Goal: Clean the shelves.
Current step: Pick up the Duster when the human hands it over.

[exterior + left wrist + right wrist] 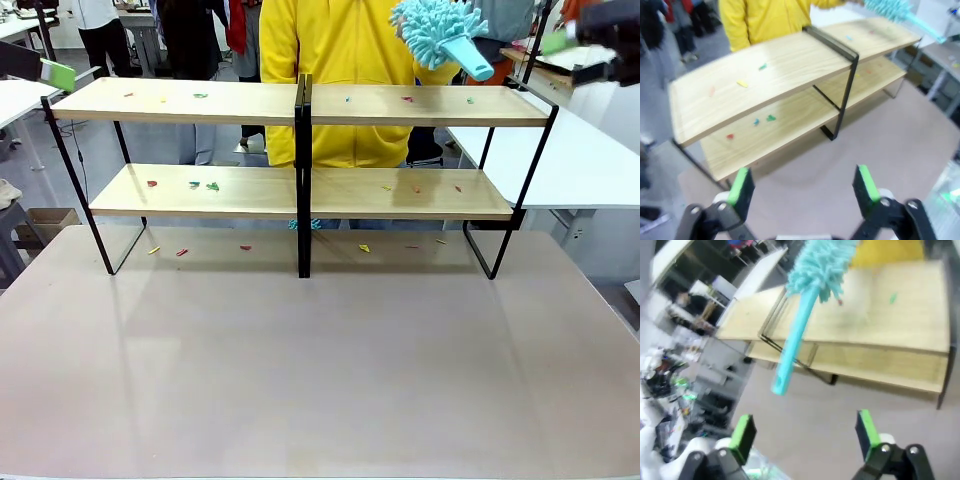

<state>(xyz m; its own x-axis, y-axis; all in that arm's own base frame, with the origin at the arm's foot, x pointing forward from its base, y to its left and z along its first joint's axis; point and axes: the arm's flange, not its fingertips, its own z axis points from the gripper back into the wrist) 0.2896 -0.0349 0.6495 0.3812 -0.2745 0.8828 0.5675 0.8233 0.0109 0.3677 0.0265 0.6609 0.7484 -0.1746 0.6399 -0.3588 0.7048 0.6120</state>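
Two grippers, the left gripper and the right gripper, are spread wide open while a fluffy duster is held out handle first over the shelves on the table, likely to be taken.

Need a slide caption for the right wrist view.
Open right pincer facing a teal duster over the two-tier wooden shelves dotted with small coloured scraps.
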